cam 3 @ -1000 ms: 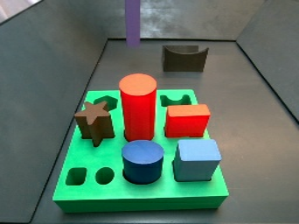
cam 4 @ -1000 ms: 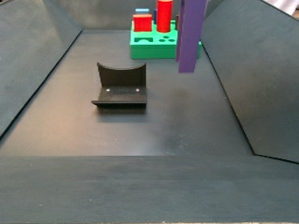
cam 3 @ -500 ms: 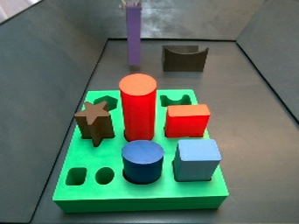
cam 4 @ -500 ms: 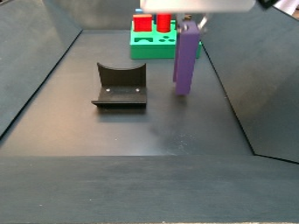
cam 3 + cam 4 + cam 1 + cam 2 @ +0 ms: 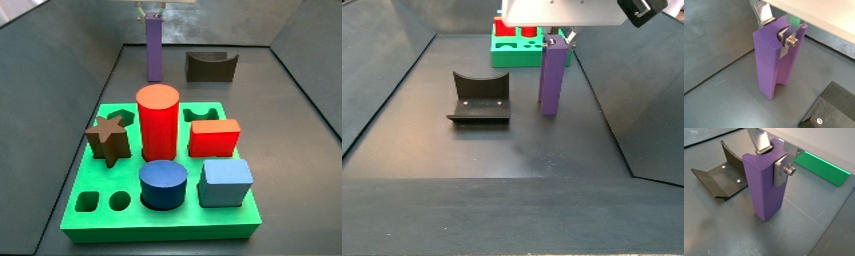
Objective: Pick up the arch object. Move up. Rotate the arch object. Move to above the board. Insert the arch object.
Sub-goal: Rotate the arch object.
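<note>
The pincer [image 5: 772,159] grips the arch [image 5: 765,183] at its top, standing upright on the floor beside the fixture [image 5: 478,98]; I judge a straight, slow lift keeps it square.

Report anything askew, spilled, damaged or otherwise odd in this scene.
Nothing stands out. The arch object stands upright on the floor beside the fixture, with the end effector at its top. The board's blocks stand upright in it.
</note>
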Tool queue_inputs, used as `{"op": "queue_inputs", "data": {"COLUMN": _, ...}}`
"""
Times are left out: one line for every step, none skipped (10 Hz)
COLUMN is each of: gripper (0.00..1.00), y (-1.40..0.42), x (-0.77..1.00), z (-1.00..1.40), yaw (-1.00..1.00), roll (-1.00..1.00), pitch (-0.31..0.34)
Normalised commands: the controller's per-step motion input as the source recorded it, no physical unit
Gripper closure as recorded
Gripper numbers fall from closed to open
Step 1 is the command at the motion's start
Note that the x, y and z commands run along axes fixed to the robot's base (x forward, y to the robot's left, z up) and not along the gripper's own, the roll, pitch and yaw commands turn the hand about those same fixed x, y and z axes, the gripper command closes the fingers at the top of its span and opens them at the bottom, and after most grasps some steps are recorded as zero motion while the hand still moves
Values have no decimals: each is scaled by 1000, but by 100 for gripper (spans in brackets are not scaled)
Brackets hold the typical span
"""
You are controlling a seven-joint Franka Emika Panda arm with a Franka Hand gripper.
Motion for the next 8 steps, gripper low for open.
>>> {"op": "queue_inputs", "data": {"gripper": 100, "y": 13, "x": -4, "z": -190, "yaw": -23, "roll": -159, "pitch": -64}}
{"op": "queue_inputs", "data": {"gripper": 100, "y": 15, "x": -2, "z": -188, "yaw": -22, "roll": -158, "pitch": -65}}
{"op": "queue_inputs", "data": {"gripper": 100, "y": 15, "x": -1, "z": -187, "yaw": -22, "roll": -158, "pitch": -65}}
{"op": "queue_inputs", "data": {"gripper": 100, "y": 16, "x": -1, "z": -187, "yaw": -22, "roll": -158, "pitch": -65}}
{"op": "queue_inputs", "data": {"gripper": 100, "y": 16, "x": -1, "z": -187, "yaw": -21, "roll": -158, "pitch": -65}}
{"op": "queue_inputs", "data": {"gripper": 100, "y": 16, "x": -1, "z": -187, "yaw": -21, "roll": -158, "pitch": -65}}
{"op": "queue_inputs", "data": {"gripper": 0, "y": 0, "x": 0, "z": 0, "yaw": -20, "roll": 42, "pitch": -65}}
{"op": "queue_inputs", "data": {"gripper": 0, "y": 0, "x": 0, "z": 1000, "yaw": -16, "roll": 38, "pitch": -56}}
